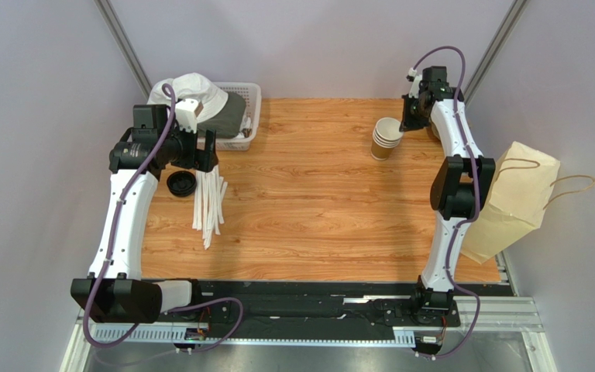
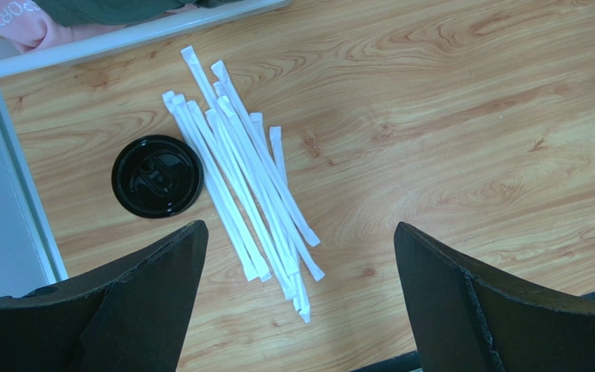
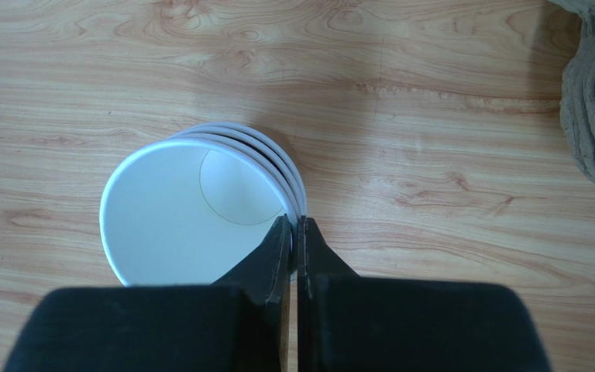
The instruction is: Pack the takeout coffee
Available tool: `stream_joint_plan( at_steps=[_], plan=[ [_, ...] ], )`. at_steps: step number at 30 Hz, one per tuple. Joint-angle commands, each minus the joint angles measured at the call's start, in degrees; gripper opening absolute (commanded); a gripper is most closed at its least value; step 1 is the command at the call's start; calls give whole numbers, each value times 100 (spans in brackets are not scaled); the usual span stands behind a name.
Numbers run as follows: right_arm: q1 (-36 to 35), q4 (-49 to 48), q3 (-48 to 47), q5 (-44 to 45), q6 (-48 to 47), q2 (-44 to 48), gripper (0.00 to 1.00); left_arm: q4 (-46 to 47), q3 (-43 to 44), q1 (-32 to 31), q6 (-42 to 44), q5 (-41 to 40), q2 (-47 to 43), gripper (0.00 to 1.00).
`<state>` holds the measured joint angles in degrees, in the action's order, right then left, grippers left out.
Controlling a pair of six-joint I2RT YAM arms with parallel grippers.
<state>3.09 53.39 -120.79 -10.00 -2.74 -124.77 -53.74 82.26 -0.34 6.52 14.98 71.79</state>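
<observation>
On the rim of the top cup [image 3: 177, 217] of a four-cup stack [image 1: 386, 138], the right gripper [image 3: 294, 232] is pinched closed. Far left of that stack, the left gripper [image 2: 299, 229] gapes wide above one black lid [image 2: 157, 176] and roughly nine straws [image 2: 239, 178].

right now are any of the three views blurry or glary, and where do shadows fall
Top external: even soft light, sharp, shadows faint. Left wrist: straws and black lid crisp, mild sheen on the lid, the left hand's fingers dark and featureless. Right wrist: top cup sharp, soft shadow on the table beyond it; no blown glare.
</observation>
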Motion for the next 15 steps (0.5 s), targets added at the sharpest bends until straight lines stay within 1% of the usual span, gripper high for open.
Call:
stream_joint_plan(
  at_steps=[1, 15],
  plan=[
    [-2, -65, -41, -143, 72, 550, 0, 162, 194, -1, -55, 136, -7, 99],
    [-2, -48, 302, -178, -86, 507, 0, 153, 141, -1, -46, 207, -33, 99]
  ],
)
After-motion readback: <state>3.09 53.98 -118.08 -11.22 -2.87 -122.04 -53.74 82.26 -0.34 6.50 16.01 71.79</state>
